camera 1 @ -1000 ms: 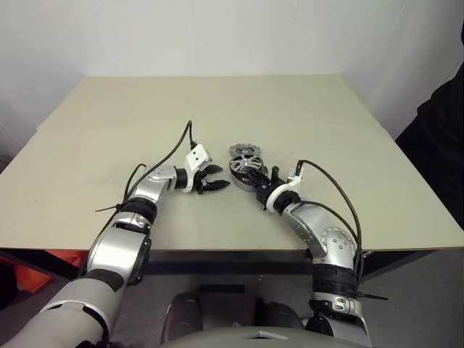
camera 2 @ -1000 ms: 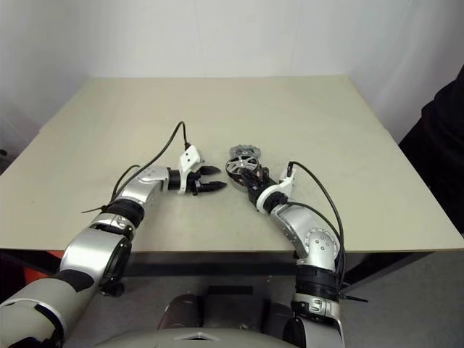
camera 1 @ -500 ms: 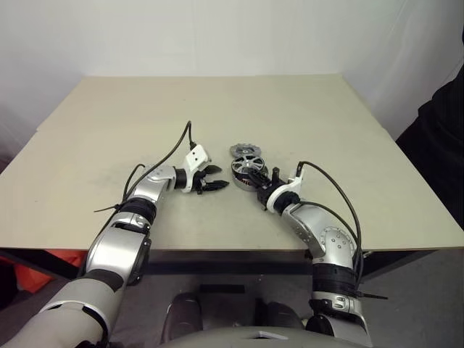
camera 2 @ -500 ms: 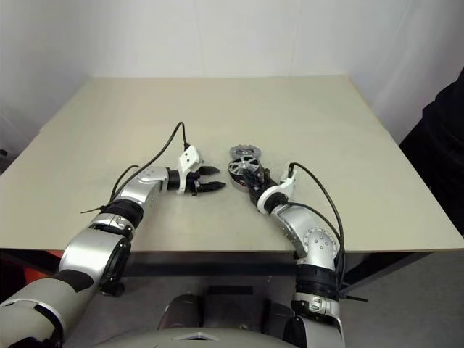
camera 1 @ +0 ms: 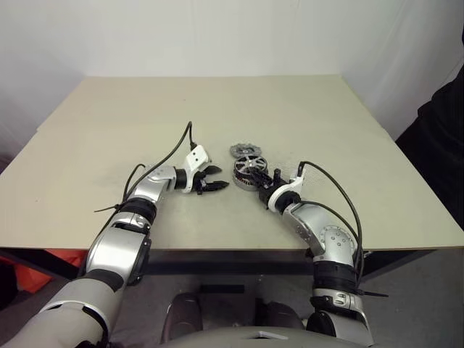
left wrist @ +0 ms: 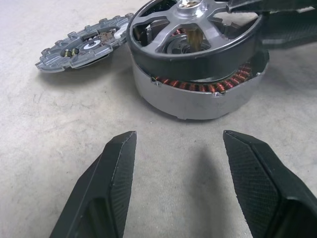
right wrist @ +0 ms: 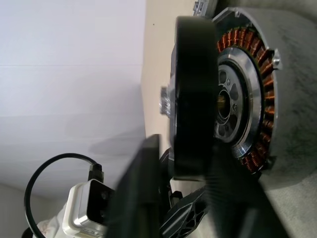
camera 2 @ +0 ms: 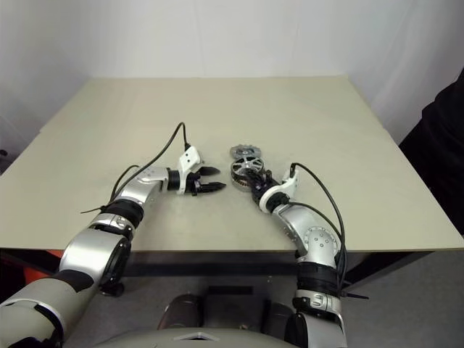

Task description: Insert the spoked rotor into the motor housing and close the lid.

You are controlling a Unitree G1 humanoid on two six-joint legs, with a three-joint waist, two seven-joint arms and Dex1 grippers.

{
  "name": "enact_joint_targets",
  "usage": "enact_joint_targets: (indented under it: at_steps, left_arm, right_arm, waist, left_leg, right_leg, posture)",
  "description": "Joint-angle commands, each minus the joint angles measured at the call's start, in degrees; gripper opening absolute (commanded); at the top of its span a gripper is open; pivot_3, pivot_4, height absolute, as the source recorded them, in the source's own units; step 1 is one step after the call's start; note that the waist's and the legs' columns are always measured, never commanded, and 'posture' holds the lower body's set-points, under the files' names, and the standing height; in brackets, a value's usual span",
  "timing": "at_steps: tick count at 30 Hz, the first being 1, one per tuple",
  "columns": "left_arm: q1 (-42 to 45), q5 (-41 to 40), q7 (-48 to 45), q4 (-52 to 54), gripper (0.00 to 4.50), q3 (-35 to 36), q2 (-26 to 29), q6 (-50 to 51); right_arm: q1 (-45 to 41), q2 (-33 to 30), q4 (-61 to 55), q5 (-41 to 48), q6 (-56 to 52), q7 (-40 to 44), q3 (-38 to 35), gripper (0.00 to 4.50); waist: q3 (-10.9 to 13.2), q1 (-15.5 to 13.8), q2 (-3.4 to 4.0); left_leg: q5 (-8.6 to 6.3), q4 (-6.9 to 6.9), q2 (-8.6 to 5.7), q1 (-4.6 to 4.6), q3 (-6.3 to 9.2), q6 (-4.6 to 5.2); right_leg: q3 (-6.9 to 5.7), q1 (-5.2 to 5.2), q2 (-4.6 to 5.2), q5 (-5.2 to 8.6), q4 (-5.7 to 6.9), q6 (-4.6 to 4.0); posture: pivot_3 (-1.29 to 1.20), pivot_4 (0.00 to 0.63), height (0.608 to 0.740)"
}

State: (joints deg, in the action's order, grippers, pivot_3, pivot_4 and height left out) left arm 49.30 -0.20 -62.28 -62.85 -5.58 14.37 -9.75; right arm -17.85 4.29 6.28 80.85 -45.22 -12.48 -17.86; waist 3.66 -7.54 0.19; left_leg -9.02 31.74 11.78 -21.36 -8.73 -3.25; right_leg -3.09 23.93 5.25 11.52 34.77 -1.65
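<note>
- A beige table point(camera 1: 87, 145) fills the middle of the head views, set against a plain white wall point(camera 1: 217, 36); a dark shape stands at the far right edge, past the table corner
- The left gripper point(camera 1: 215, 178) hovers low over the table left of the parts, its two black fingers point(left wrist: 114, 168) spread apart with nothing between them, pointing at the motor housing point(left wrist: 198, 96)
- The lid point(left wrist: 84, 42) lies flat on the table just behind and beside the motor housing, apart from it
- The spoked rotor point(left wrist: 193, 29) sits on top of the motor housing, tilted, one side raised so the copper windings show beneath its dark rim
- The right gripper point(camera 1: 265, 182) reaches in from the right, its fingers at the rotor's rim; whether they grip it or have let go cannot be told
- Against a second ago, the rotor has come down from a steeper tilt to lie closer to flat over the housing; the left gripper has stayed in place
</note>
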Motion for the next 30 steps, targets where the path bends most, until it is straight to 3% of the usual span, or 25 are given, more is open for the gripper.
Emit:
enact_joint_targets:
  at_steps: [1, 12, 22, 26, 30]
  left_arm:
    - [0.4, -0.3, -0.2, 1.2, 2.98, 0.5, 0.3, -0.8]
    - [0.5, -0.2, -0.2, 1.0, 2.98, 0.5, 0.1, -0.8]
    - [1.1, 0.0, -0.2, 0.5, 2.98, 0.4, -0.7, -0.9]
    - [1.1, -0.1, -0.2, 0.6, 2.98, 0.7, -0.2, -0.9]
    - [0.9, -0.4, 0.0, 0.7, 2.98, 1.1, -0.1, -0.9]
  right_arm:
    - [-0.4, 0.6, -5.3, 0.3, 0.6, 1.8, 0.3, 1.95]
    - [8.5, -1.4, -17.8, 3.4, -0.6, -1.6, 0.9, 1.95]
    - [9.5, -4.8, -18.7, 0.6, 0.7, 0.3, 2.1, 1.95]
    - [7.4, -11.5, -20.0, -10.9, 1.7, 6.5, 6.6, 1.95]
    - [1.6, -21.7, -17.9, -31.1, 8.5, 14.2, 14.5, 1.95]
  waist:
    - [0.0, 0.0, 0.0]
    - [0.0, -0.6, 0.0]
    - [0.0, -1.0, 0.0]
    - [0.0, -1.1, 0.0]
    - [0.0, -1.1, 0.0]
  left_leg:
    - [0.0, 0.0, 0.0, 0.0, 0.0, 0.0]
    - [-0.03, 0.0, 0.0, 0.0, 0.0, 0.04]
    - [0.0, 0.0, 0.0, 0.05, 0.01, 0.0]
    - [-0.01, 0.04, -0.01, 0.01, 0.01, 0.01]
    - [-0.01, 0.2, 0.0, -0.04, 0.05, 0.01]
  right_leg:
    - [0.0, 0.0, 0.0, 0.0, 0.0, 0.0]
    - [0.0, -0.01, 0.01, 0.0, -0.03, 0.0]
    - [0.0, -0.04, 0.0, 0.1, -0.02, 0.2]
    - [0.0, -0.04, 0.01, 0.0, -0.02, 0.03]
    - [-0.02, -0.05, 0.0, -0.01, 0.01, 0.07]
  posture:
    - [0.0, 0.0, 0.74]
    - [0.0, 0.0, 0.74]
    - [0.0, 0.0, 0.74]
    - [0.0, 0.0, 0.74]
    - [0.0, 0.0, 0.74]
